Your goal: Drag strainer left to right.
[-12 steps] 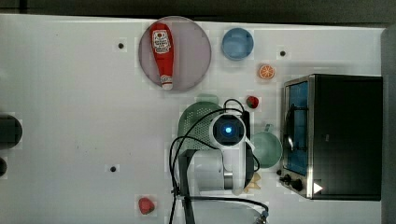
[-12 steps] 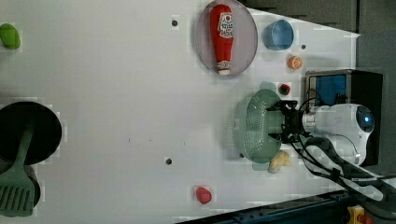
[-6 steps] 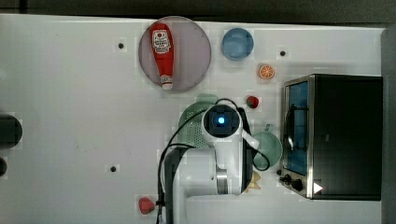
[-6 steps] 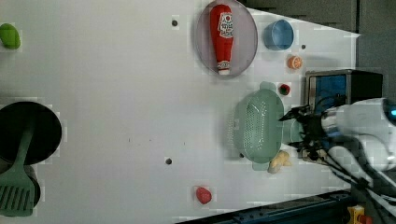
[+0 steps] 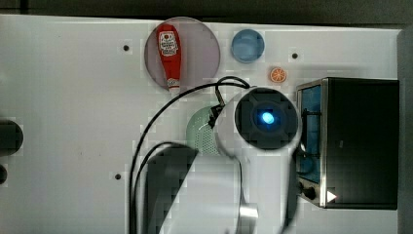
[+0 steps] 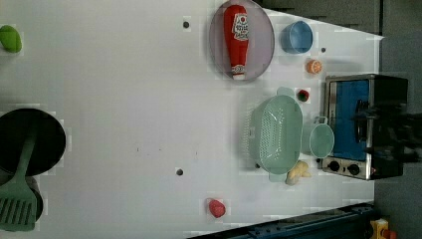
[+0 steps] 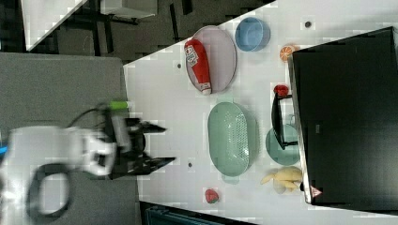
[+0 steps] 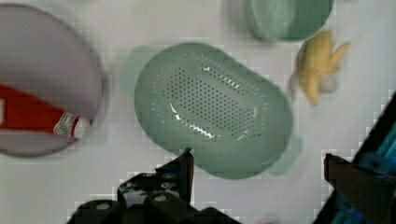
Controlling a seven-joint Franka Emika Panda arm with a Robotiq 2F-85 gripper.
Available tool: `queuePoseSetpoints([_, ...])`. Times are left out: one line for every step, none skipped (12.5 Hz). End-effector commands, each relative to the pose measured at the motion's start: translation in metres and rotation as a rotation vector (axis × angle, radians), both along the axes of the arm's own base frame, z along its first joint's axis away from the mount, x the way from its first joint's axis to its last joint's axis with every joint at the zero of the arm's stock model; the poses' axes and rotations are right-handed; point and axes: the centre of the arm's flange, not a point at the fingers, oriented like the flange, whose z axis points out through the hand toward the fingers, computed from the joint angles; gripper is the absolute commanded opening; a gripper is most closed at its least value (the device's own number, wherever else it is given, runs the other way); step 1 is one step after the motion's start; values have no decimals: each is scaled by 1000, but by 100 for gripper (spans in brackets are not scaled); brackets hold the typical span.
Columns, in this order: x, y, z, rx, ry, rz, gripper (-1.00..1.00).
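The strainer, a pale mint-green oval colander with a dotted bowl, rests on the white table beside the toaster oven. In the top view my arm covers most of the strainer. My gripper hangs high above the table, open, with nothing between its fingers. From the wrist camera the strainer lies well below the gripper, whose fingers stand wide apart and touch nothing.
A teal cup sits between strainer and oven, a yellow toy beside them. Past the strainer are a grey-pink plate with a ketchup bottle, a blue bowl and an orange slice. Black pan and green spatula lie at the left view's left.
My arm has risen from the strainer's rim, up and away from the table. The gripper has stayed open. The strainer has not moved.
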Motion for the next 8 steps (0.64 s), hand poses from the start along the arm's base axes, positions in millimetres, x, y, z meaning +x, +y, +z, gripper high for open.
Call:
queuePoseSetpoints([-22,7,86,-26,-26,192,100])
queuePoseSetpoints([-29,8,100,-22,-9,191,100])
queuePoseSetpoints([-31,8,109,-18,-7,188,100])
queuePoseSetpoints([-31,6,117,-14,-21,193,100])
queuePoseSetpoints([-31,3,121,-15,-29,202,100])
queuePoseSetpoints([-31,2,123,-12,-34,218,100])
queuePoseSetpoints([-31,1,123,-12,-34,219,100])
queuePoseSetpoints([-31,-1,122,-11,-33,215,100])
